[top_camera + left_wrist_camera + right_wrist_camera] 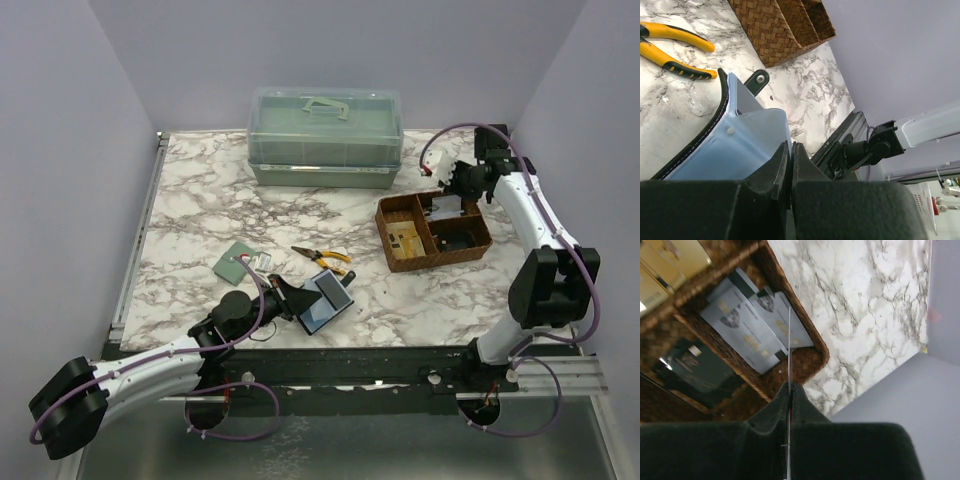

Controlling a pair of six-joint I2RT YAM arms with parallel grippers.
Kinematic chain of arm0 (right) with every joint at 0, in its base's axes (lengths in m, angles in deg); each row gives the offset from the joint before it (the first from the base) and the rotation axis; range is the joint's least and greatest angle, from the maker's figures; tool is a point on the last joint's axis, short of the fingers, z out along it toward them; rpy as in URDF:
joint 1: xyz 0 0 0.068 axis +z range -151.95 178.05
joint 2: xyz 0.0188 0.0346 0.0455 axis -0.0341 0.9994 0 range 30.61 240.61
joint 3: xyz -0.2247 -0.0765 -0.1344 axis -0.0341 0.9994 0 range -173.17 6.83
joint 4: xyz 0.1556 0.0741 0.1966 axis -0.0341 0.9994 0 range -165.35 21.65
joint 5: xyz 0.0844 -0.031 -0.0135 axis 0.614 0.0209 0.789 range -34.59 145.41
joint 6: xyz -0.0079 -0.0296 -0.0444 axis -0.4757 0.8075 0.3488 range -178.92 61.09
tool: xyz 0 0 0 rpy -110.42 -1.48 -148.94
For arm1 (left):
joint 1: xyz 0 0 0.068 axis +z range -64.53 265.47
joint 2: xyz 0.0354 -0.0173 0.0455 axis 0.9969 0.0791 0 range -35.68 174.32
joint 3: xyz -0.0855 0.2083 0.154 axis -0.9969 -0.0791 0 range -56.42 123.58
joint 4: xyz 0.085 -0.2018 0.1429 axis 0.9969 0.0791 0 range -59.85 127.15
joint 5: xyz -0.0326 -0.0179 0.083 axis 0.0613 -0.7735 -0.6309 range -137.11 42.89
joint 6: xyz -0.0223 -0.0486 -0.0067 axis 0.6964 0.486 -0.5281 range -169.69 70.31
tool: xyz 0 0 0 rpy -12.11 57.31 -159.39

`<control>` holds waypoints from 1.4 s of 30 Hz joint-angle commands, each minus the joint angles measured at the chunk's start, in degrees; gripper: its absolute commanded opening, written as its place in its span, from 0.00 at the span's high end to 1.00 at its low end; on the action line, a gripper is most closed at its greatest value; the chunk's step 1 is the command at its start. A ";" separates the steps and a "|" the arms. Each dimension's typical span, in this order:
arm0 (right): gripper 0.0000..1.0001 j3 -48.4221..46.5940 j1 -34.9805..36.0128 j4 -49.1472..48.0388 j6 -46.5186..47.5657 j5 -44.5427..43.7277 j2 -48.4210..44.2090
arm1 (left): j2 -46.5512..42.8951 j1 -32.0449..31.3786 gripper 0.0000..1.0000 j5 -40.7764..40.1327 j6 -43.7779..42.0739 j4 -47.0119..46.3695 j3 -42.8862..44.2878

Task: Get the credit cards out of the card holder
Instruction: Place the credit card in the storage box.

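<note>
Jaws on the left gripper (791, 152) pinch the open black wallet (326, 298) by the table's (200, 200) near edge. Jaws on the right gripper (789, 389) squeeze one thin card (789, 342) over the basket (382, 228), where more cards (747, 332) lie.

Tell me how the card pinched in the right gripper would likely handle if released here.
Probably stiff: the card stands straight, edge-on, out of the right gripper without drooping. Likely light and thin, so it may flutter or land askew. It could slide, since glossy-looking cards already lie overlapped in the basket compartment below.
</note>
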 commanded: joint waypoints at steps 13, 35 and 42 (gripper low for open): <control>0.96 -2.07 -0.29 2.77 21.51 -8.60 9.29 | -0.63 0.33 1.00 2.05 -0.24 -2.65 0.51; 0.65 -5.10 0.59 -11.56 11.30 -18.68 17.74 | 2.80 0.41 1.00 3.64 0.00 -4.13 1.67; 0.63 -8.77 0.59 -5.69 -3.33 -7.67 10.20 | 6.16 0.35 1.00 5.72 0.14 -4.61 2.80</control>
